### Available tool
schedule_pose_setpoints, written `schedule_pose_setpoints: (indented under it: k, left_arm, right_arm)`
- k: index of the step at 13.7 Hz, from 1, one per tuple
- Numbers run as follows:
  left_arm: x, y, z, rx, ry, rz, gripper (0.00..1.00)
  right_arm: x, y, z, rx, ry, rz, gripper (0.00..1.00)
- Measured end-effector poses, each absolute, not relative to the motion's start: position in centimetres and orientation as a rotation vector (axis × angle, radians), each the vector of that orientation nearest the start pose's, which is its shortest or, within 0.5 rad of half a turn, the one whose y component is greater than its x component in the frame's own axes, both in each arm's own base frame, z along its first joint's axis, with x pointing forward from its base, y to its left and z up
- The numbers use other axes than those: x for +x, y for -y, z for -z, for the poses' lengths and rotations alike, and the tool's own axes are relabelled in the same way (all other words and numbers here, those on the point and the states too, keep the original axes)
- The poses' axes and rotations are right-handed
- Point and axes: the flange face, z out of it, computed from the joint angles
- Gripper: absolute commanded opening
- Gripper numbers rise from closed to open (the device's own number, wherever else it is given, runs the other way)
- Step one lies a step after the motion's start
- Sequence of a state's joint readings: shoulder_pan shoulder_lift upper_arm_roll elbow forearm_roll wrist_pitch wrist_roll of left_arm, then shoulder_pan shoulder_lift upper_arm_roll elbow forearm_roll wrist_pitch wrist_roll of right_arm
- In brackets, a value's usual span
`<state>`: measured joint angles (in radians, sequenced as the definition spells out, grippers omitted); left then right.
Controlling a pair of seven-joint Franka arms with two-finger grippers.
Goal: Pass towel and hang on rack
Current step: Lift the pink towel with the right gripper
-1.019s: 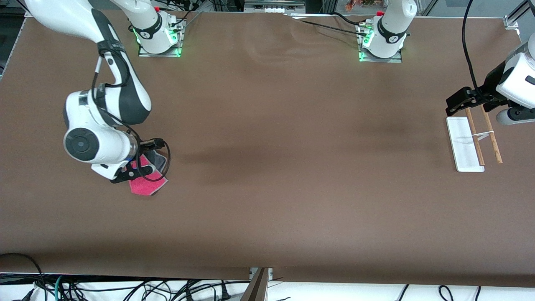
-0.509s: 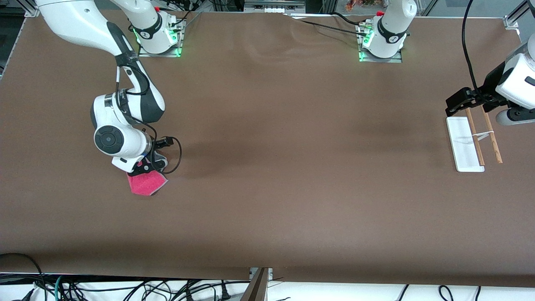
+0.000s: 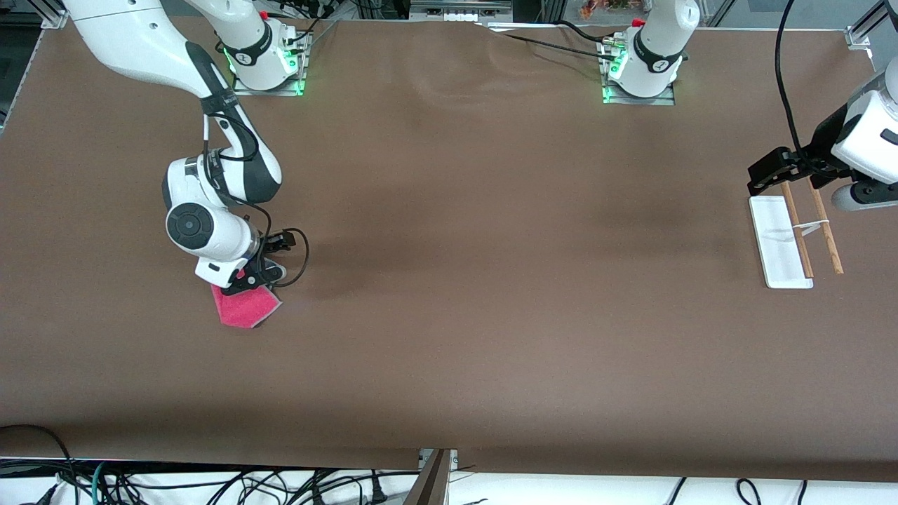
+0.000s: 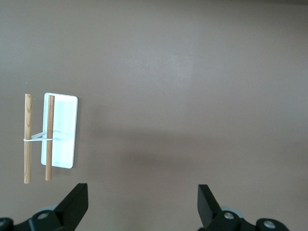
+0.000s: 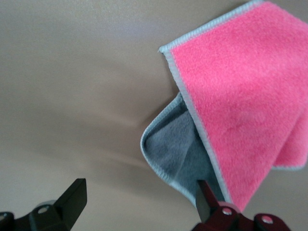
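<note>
The towel lies on the table at the right arm's end, pink face up, with a grey underside corner folded out from beneath the pink. My right gripper is low over the towel's edge and open. In the right wrist view that gripper has one finger over the grey corner and the other over bare table. The rack, a white base with two wooden rods, stands at the left arm's end. My left gripper waits open above the table by the rack, with nothing between its fingers.
Brown table cloth covers the whole surface, wrinkled between the two arm bases. Cables hang below the table's front edge. A black cable runs to the left arm.
My right arm has swung toward the table's middle and come down, bringing its gripper onto the towel's edge. The towel, the rack and the left arm have not moved.
</note>
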<state>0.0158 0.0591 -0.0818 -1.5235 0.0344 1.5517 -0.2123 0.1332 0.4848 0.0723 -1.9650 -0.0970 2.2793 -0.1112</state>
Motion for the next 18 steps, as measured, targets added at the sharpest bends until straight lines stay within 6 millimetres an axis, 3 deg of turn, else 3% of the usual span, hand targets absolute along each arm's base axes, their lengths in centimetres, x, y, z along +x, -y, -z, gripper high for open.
schedule_pose_setpoints:
  k: [5, 8, 11, 13, 18]
  left_arm:
    - [57.0, 3.3, -61.2, -3.099, 0.227, -0.041, 1.0]
    - [57.0, 3.3, -61.2, -3.099, 0.227, -0.041, 1.0]
    - [57.0, 3.3, -61.2, -3.099, 0.227, -0.041, 1.0]
    - [57.0, 3.3, -61.2, -3.1, 0.226, -0.041, 1.0]
    - [56.8, 3.5, -61.1, -3.098, 0.219, -0.061, 1.0]
  right_arm:
    - [57.7, -10.6, -19.4, -3.095, 0.674, -0.231, 0.98]
    - [57.8, -10.0, -19.3, -3.088, 0.693, -0.23, 0.7]
    - [57.8, -9.8, -19.3, -3.087, 0.695, -0.23, 0.63]
    - [57.8, -9.8, -19.3, -3.087, 0.695, -0.23, 0.44]
    - [57.7, -9.8, -19.1, -3.086, 0.696, -0.233, 0.12]
